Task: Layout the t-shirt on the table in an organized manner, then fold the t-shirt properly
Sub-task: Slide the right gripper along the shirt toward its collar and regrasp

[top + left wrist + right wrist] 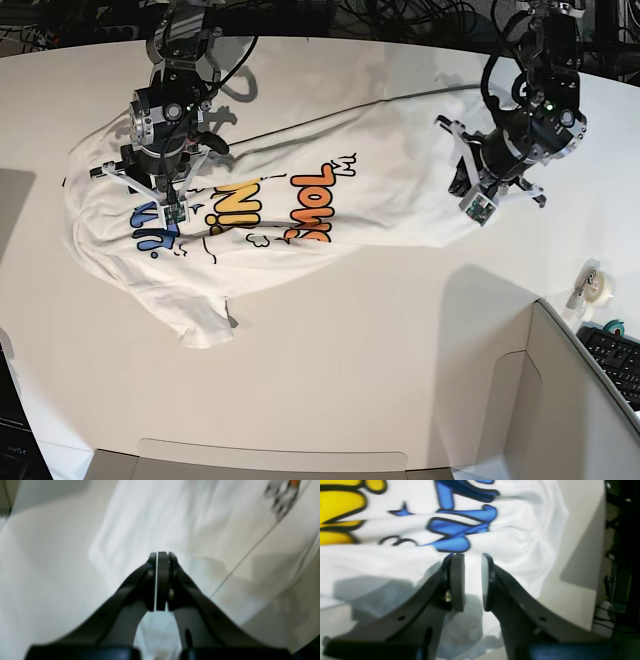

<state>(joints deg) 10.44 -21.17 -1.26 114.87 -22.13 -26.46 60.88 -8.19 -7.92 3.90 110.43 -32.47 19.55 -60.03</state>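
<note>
Garment position: the t-shirt (300, 210) lay stretched across the table (330, 350), print side up, running lengthwise between the two arms; one sleeve hung out toward the near edge; the cloth was rumpled at both ends and not yet squared.

Left gripper (160, 562): jaws were pressed together, only a hairline slit between the pads; in the left wrist view white cloth lay directly beneath and beyond the tips, but whether any fabric was actually pinched could not be told; in the base view it sat at the plain end of the shirt.

Right gripper (469, 562): jaws stood narrowly apart over the printed end; white cloth showed through the gap, beside the blue lettering (460, 527); it read as hovering well above the cloth, not clamping it.

Stage, as judged: layout was incomplete; folding had not begun.

Risk one: if the left jaws had closed on nothing, a pull would leave that end slack and the wrinkles in place; cause, closing above the cloth and not on an edge.

Risk two: a loose right-side hold could slip under tension, dragging the whole shirt sideways; cause, uneven grip between arms.

Risk three: the free sleeve could fold under the body during any drag; cause, no restraint on it.

Bystander item: a tape roll (597, 285) sat well apart from the shirt.
</note>
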